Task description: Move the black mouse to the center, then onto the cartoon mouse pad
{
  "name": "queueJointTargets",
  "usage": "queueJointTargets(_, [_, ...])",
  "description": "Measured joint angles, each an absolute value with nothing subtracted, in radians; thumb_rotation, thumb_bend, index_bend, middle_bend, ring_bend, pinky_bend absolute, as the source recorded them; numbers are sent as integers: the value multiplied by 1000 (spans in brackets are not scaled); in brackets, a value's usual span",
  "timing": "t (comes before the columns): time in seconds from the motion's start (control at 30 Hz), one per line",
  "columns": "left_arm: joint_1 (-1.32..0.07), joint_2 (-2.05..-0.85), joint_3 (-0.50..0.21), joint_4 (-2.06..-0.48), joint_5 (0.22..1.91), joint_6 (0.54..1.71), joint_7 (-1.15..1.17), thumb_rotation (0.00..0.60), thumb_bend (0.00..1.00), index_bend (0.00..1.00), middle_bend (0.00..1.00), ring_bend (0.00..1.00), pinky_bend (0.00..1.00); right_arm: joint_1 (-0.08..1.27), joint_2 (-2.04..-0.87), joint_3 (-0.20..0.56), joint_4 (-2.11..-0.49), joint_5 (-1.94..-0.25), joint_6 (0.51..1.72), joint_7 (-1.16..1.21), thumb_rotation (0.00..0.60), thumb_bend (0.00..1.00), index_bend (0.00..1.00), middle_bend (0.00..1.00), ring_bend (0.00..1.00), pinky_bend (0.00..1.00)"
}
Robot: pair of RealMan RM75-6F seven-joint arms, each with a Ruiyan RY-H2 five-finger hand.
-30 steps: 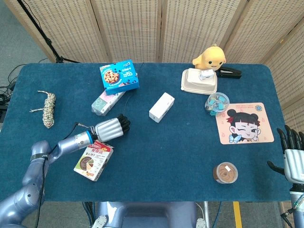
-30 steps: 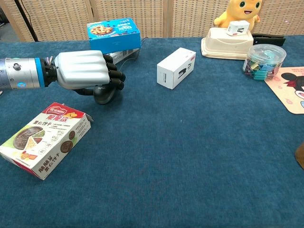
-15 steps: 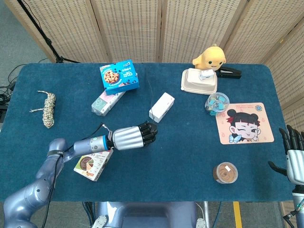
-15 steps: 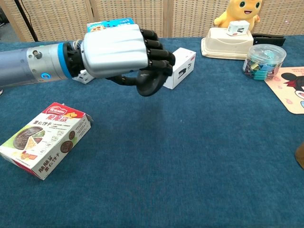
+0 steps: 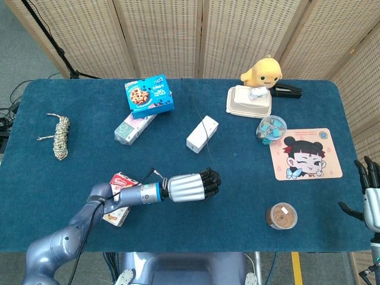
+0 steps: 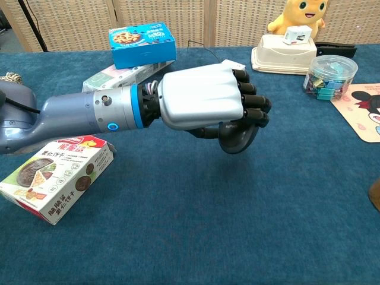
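My left hand (image 5: pixel 191 186) (image 6: pixel 208 101) grips the black mouse (image 6: pixel 239 138) from above, near the middle of the blue table. Only the mouse's lower front edge shows under the fingers in the chest view; the head view hides it. A thin black cable (image 5: pixel 200 122) trails from the hand toward the table's back. The cartoon mouse pad (image 5: pixel 306 154) lies flat at the right side, its corner (image 6: pixel 363 110) showing in the chest view. My right hand (image 5: pixel 370 194) hangs open past the table's right edge, holding nothing.
A white box (image 5: pixel 202 134) stands behind the left hand. A snack box (image 6: pixel 54 181) lies under the left forearm. A brown round tin (image 5: pixel 282 215) sits front right, a clip jar (image 5: pixel 271 129) beside the pad. Cookie box (image 5: pixel 149 95), rope (image 5: pixel 59 136), lunch box (image 5: pixel 249 101) and plush (image 5: pixel 262 70) are further back.
My left hand has carried the mouse rightward and toward the front, from beside the snack box to the table's middle. The right hand has barely moved at the frame edge.
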State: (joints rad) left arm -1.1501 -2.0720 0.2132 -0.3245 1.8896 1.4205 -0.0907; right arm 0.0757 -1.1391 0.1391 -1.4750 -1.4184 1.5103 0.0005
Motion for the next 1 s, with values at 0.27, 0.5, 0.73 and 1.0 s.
queueJointTargets(0.27, [-1172, -2145, 199, -296, 1875, 1337, -88, 600, 394, 567, 399, 362, 360, 76, -1136, 136, -1479, -1422, 1506, 4, 600, 0, 0, 0, 0, 0])
queueJointTargets(0.5, [-1197, -2208, 179, -238, 1849, 1245, -113, 600, 393, 567, 399, 362, 360, 77, -1136, 136, -1480, -1420, 1504, 6, 600, 0, 0, 0, 0, 0])
queueJointTargets(0.73, [-1229, -2265, 144, -186, 1804, 1165, -144, 600, 392, 560, 394, 361, 360, 76, -1133, 141, -1474, -1408, 1500, 14, 600, 0, 0, 0, 0, 0])
queueJointTargets(1.0, [-1261, -2269, 90, -243, 1753, 1104, -107, 600, 362, 339, 232, 236, 360, 77, -1133, 140, -1473, -1409, 1496, 14, 600, 0, 0, 0, 0, 0])
